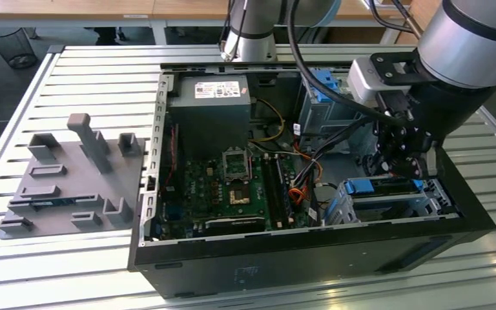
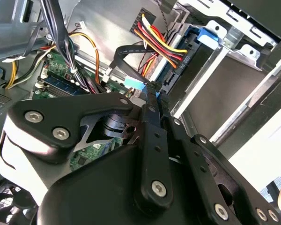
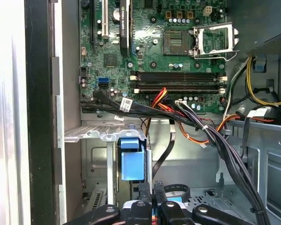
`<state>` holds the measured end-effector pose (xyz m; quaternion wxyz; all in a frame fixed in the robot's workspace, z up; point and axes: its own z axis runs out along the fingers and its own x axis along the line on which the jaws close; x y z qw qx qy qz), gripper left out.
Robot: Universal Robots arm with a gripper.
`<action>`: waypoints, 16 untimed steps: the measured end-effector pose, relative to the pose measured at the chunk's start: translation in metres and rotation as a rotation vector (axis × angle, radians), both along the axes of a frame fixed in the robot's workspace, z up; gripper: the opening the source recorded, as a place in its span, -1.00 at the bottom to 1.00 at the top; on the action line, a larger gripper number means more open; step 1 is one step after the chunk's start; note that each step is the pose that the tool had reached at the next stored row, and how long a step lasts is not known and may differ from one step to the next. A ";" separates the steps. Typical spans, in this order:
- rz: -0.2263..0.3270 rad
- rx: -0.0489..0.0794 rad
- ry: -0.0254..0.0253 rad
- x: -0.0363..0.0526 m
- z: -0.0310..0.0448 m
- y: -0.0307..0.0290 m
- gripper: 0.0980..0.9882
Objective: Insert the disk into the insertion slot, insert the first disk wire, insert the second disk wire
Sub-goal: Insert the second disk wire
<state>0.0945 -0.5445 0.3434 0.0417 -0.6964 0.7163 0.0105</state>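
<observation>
The disk [image 1: 377,186], edged by its blue bracket [image 2: 208,35], lies inside the insertion slot [image 1: 433,201], a low silver cage at the exterior view's right of the open computer case. A plug with red, yellow and black wires [image 2: 174,60] sits against the disk's end. My gripper [image 1: 407,169] hangs just above the cage. In the second wrist view my gripper [image 2: 153,96] is shut on the light blue connector [image 2: 135,84] of a flat black wire [image 2: 126,52], close to the disk's end. The first wrist view has my gripper [image 3: 152,188] with that black wire [image 3: 165,152] running up from it.
The motherboard [image 1: 230,187] covers part of the case floor, with a power supply [image 1: 209,110] behind it and a taller cage with a blue tab [image 1: 325,97] at the back. Loose wire bundles [image 3: 210,133] cross beside the cage. A grey fixture plate [image 1: 67,187] lies on the slatted table at the exterior view's left.
</observation>
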 end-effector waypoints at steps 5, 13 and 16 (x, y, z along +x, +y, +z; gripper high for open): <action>0.000 0.000 0.0000 0.0019 -0.0007 -0.0005 -0.89; 0.000 0.012 0.0000 0.0030 -0.0027 -0.0042 -0.89; 0.000 0.012 0.0000 0.0030 -0.0032 -0.0062 -0.89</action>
